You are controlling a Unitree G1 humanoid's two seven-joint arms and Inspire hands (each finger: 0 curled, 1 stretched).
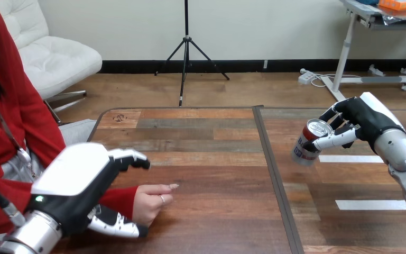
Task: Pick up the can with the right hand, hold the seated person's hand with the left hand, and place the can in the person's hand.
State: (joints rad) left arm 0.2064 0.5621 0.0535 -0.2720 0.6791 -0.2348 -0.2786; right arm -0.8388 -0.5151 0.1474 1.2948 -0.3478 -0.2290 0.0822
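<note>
our right hand (362,124) grips the can (311,143), tilted, off the table (217,211) at the right — well apart from the person's hand (150,201). our left hand (79,185) hangs over their sleeve (121,197), fingers loose, not closed. their hand lies curled, palm hidden — set down there, the can could roll off.

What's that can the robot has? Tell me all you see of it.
The can looks like a metal drink can: silver top, pale side with dark and red print. It is tilted, top toward the camera, gripped by the curled fingers of the right hand, apparently lifted off the right part of the table.
</note>
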